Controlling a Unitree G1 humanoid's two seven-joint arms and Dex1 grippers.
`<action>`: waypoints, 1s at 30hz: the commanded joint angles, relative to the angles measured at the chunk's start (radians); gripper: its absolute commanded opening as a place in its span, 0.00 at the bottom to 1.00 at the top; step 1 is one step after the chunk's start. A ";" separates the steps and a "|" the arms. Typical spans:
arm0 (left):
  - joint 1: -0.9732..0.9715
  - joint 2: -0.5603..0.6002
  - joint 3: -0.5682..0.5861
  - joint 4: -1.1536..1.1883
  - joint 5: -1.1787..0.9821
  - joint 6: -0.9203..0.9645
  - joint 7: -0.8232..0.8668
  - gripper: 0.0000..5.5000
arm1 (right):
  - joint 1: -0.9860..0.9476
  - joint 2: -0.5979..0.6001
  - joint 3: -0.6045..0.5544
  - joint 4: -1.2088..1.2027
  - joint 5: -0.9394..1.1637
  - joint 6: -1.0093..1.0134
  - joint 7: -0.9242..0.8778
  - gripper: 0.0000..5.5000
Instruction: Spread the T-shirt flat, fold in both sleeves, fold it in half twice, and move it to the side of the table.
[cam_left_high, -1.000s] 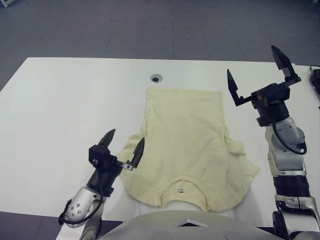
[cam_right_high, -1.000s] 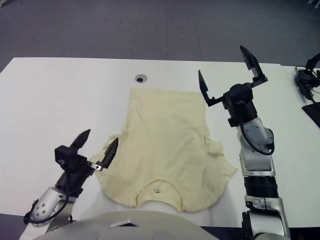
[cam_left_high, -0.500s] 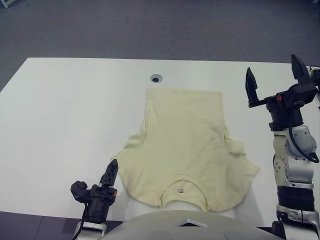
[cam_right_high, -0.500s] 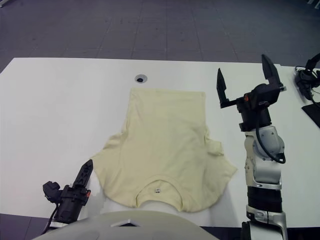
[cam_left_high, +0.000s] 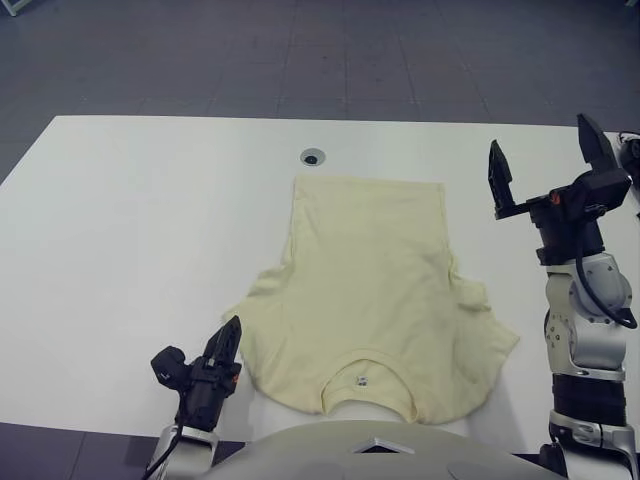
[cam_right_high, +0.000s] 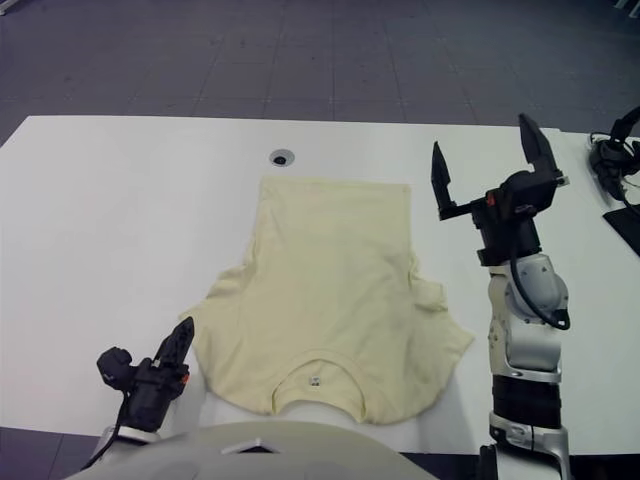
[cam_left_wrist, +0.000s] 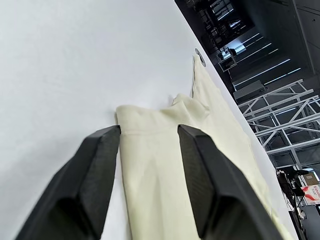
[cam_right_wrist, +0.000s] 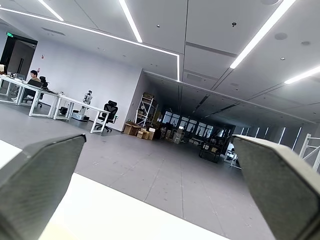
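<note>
Left wrist view | T-shirt (cam_left_wrist: 165, 170) judged soft, light, limp | pinch sleeve hem (cam_left_wrist: 142, 120) | my left pincer (cam_left_wrist: 149, 132) open, empty | right pincer (cam_left_high: 540, 140) wide, empty

The right end effector (cam_right_wrist: 159, 138) gapes wide over the white table (cam_right_wrist: 102, 216).

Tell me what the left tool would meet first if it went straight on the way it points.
Most likely the T-shirt: its sleeve hem lies flat on the table just ahead of the open left tool. Depth is unclear.
</note>
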 joint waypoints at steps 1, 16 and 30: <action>-0.012 -0.012 0.008 0.070 0.042 0.045 0.052 0.30 | -0.001 0.007 -0.015 -0.005 -0.008 0.009 0.005 0.98; -0.047 -0.049 0.038 0.088 0.083 0.038 0.041 0.01 | -0.005 0.026 -0.008 0.001 -0.029 0.007 0.016 0.98; -0.018 0.059 -0.173 -0.055 0.568 -0.204 -0.110 0.01 | -0.014 0.044 -0.004 0.026 -0.052 -0.016 0.024 0.98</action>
